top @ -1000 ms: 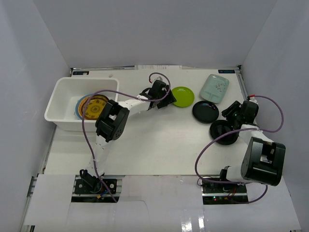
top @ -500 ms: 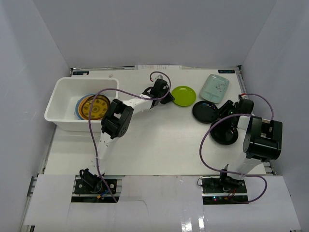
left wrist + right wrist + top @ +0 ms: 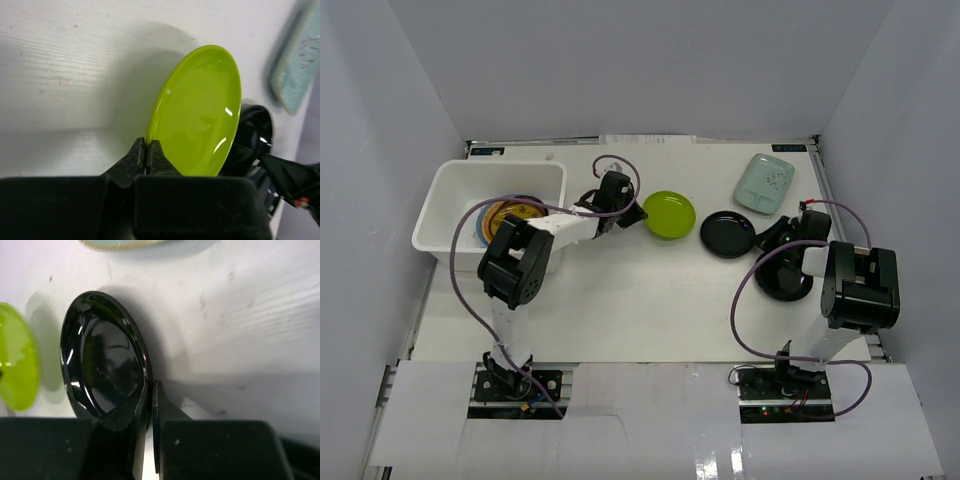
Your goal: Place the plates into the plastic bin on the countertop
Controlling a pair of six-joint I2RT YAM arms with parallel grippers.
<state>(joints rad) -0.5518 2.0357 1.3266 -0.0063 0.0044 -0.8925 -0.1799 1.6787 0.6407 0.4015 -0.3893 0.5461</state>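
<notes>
White matte table (image 3: 650, 300), walled in pale grey, carries everything. At far left sits the plastic bin (image 3: 432, 228), with a brown-and-gold plate (image 3: 515, 220) lying on a light blue plate (image 3: 478, 224) inside. Right of the bin, the left jaws are pinched shut on the left rim of the lime green plate (image 3: 200, 110), which seems tipped up off the table, though the angle is hard to judge. Further right, the right jaws clamp the right rim of a black plate (image 3: 105, 365). A second black plate (image 3: 782, 284) lies nearer, and the mint rectangular plate (image 3: 765, 183) sits far right.
</notes>
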